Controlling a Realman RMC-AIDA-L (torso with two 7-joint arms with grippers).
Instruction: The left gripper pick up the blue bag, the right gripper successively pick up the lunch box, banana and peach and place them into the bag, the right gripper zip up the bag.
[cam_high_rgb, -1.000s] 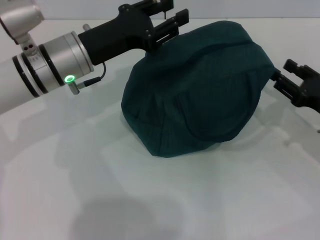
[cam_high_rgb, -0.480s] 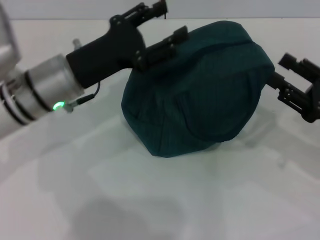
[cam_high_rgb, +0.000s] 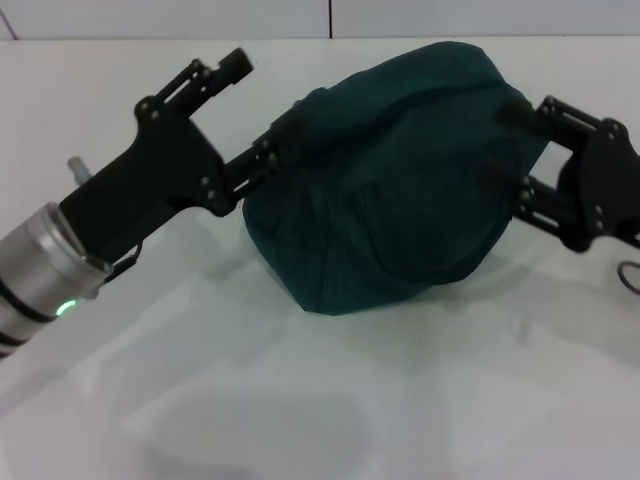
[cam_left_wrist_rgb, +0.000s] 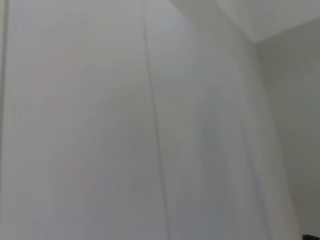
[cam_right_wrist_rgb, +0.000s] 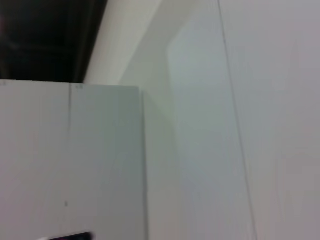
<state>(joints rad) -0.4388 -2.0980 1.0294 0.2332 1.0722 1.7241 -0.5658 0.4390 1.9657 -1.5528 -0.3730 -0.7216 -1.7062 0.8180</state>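
On the white table (cam_high_rgb: 300, 400) one blue bag (cam_high_rgb: 400, 190) sits between two wide-spread grippers, left gripper (cam_high_rgb: 265, 115) and right gripper (cam_high_rgb: 505, 145).

The left pincer (cam_high_rgb: 258, 118) is black, with two thin fingers made of jointed bars. It sits on a shiny silver round wrist with dark rings and a small green light. The right pincer (cam_high_rgb: 508, 145) is all black too, with bar fingers and a thin cable.

The blue bag (cam_high_rgb: 390, 190) is lying on the table (cam_high_rgb: 300, 400), between both grippers: the left gripper (cam_high_rgb: 262, 118) is above its left side, the right gripper (cam_high_rgb: 500, 145) above its right side.
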